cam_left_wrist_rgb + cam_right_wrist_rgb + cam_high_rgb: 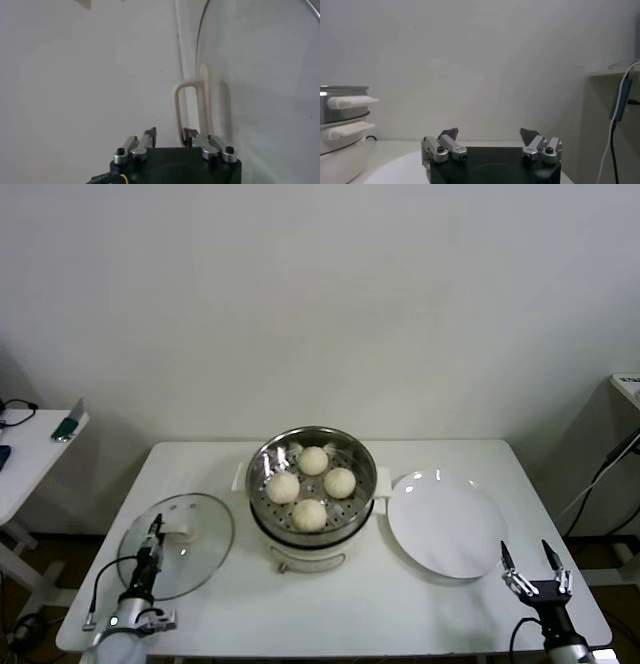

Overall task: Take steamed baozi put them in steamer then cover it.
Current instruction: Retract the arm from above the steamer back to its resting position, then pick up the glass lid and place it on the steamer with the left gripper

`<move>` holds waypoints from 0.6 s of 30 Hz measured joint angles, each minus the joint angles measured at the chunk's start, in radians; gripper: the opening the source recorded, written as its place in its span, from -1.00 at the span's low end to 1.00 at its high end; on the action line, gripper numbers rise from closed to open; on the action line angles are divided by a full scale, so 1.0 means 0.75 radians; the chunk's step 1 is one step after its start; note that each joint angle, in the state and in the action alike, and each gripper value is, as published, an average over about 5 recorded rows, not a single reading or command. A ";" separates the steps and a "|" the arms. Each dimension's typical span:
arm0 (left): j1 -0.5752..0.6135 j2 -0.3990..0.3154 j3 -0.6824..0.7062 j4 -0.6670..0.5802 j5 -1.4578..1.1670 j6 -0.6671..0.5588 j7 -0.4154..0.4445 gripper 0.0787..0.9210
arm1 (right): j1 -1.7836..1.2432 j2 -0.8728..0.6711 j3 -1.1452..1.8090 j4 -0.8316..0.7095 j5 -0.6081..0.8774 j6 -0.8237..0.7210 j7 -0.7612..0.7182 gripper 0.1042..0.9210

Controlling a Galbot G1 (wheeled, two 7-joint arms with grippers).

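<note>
Four cream-white baozi (pixel 310 513) lie inside the shiny steel steamer (pixel 366 466) at the table's centre. The clear glass cover (pixel 205 564) lies flat on the table to the steamer's left, its white handle (pixel 186 533) pointing up. My left gripper (pixel 153 536) hovers over the cover, its fingers around the handle's bar. In the left wrist view this gripper (pixel 169 134) is open and empty, and the handle's bar stands between its fingertips. My right gripper (pixel 530 569) is open and empty near the table's front right corner; it also shows in the right wrist view (pixel 489 134).
A flat white plate (pixel 445 524) lies to the right of the steamer, bare. The steamer's white side handles (pixel 350 101) show in the right wrist view. A side table (pixel 30 449) stands far left, and cables hang at far right.
</note>
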 measured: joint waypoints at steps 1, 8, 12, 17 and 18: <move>-0.004 -0.001 -0.001 0.001 0.000 -0.001 0.000 -0.33 | 0.000 0.001 0.000 0.000 0.000 0.000 0.000 0.76; -0.017 0.001 -0.003 0.001 -0.010 -0.007 0.003 -0.79 | -0.003 0.006 0.007 0.000 0.004 0.000 0.002 0.76; -0.008 0.014 -0.007 -0.024 -0.035 0.000 0.015 -0.85 | -0.004 0.006 0.009 -0.005 0.005 0.000 0.002 0.76; 0.021 0.042 -0.014 -0.115 -0.099 0.025 0.055 -0.85 | -0.004 0.009 0.009 -0.007 0.002 -0.005 0.003 0.76; 0.029 0.050 -0.014 -0.141 -0.117 0.034 0.069 -0.85 | -0.004 0.010 0.010 -0.007 0.001 -0.007 0.004 0.76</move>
